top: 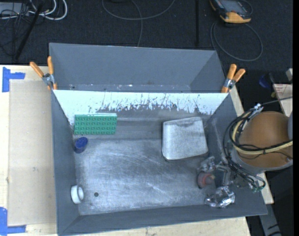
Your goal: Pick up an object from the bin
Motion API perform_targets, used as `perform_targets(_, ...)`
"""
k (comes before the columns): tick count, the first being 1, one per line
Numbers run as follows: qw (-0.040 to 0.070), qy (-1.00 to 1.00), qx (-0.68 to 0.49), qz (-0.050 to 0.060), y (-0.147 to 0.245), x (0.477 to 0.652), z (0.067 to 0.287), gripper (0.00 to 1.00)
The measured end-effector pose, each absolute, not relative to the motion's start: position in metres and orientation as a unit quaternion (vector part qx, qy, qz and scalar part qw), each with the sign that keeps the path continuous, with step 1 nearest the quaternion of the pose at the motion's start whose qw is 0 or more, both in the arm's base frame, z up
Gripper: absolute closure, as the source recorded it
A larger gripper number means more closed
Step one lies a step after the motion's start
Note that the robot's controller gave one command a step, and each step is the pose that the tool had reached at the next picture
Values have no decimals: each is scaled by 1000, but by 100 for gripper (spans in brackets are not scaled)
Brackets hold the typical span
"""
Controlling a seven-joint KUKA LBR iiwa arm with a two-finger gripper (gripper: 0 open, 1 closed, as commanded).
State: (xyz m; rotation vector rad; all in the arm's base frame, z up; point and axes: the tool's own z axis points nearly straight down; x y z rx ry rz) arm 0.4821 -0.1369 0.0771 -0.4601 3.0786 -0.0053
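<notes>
My gripper (216,182) is low in the bin's front right corner, close to the right wall. A small reddish-brown thing (204,180) shows at its left side; whether it is held I cannot tell. A grey, square, pad-like thing (184,138) lies just up and left of the gripper, apart from it.
A green studded building plate (95,124) leans at the back left, and a small blue round thing (80,144) lies below it. In the front left corner sits a small white roll (77,194). The arm with its brown cover and cables hangs over the right rim.
</notes>
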Motion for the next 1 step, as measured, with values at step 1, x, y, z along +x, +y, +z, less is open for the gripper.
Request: perform_targets(1, 11, 902, -431, 6, -120, 485, 74, 0)
